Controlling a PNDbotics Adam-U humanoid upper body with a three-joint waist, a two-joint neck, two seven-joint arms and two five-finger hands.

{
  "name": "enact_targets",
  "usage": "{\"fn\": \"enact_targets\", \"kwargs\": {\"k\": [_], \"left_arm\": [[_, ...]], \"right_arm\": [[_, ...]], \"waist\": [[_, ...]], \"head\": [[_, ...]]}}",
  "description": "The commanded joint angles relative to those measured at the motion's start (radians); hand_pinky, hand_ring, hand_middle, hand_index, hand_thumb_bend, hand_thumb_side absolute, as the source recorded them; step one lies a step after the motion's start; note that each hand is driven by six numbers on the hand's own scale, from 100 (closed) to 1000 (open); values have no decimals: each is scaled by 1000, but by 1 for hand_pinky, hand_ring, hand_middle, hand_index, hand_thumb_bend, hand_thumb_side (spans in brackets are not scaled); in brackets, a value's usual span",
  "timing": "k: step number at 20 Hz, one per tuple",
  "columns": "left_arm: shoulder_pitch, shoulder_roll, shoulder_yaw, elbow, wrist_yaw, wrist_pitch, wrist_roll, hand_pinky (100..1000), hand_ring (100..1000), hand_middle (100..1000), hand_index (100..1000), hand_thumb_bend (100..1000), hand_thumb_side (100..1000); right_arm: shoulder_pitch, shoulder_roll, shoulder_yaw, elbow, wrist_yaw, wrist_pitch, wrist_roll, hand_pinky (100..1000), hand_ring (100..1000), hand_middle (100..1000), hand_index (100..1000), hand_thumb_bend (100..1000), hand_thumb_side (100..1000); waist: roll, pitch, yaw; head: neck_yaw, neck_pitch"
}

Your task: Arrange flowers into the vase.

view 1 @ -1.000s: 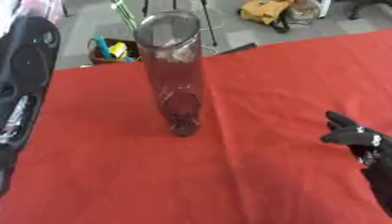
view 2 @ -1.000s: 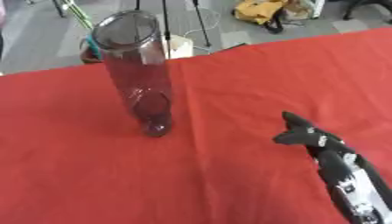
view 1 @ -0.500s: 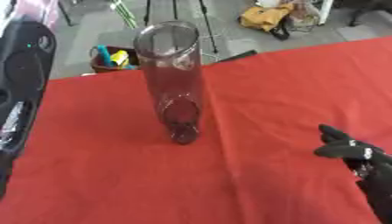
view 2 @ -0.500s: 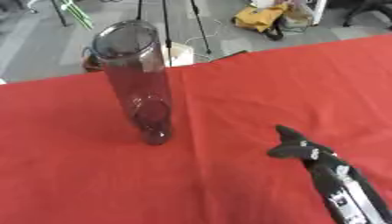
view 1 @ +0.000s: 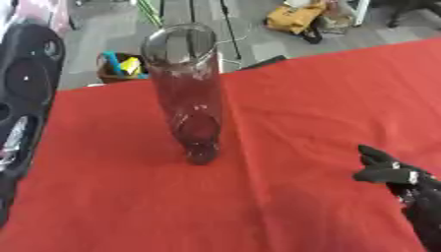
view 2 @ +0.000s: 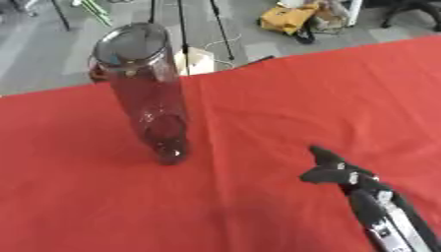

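Here, worktop (view 1: pixel 301 98): lying under a red cloth, filling most of the view
Vase (view 2: pixel 151 98): tall clear glass cylinder, standing upright left of centre, holding no flowers
Right hand (view 2: pixel 336 170): hovering low right, well apart from the vase, fingers extended, holding nothing
Left hand: showing only at the left edge of the left eye view

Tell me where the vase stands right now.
The glass vase stands upright on the red tablecloth, left of centre in both eye views, well apart from the right hand low on the right.
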Motion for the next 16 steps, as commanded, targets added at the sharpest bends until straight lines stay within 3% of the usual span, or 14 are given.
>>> {"fn": "enact_targets", "kwargs": {"k": [1,16], "left_arm": [[-21,8,9,-24,-7,-21,-17,100,100,100,104,293,486],[-6,5,-1,-9,-24,-68,-103,100,100,100,101,268,481]], "right_arm": [[-11,2,1,-20,8,0,5,1000,1000,679,761,100,984],[-18,13,3,-20,25,-2,12,1000,1000,677,761,100,974]], "waist": [[-3,-15,-4],[2,13,-16]], "head": [[8,-17],[12,-25]]}}
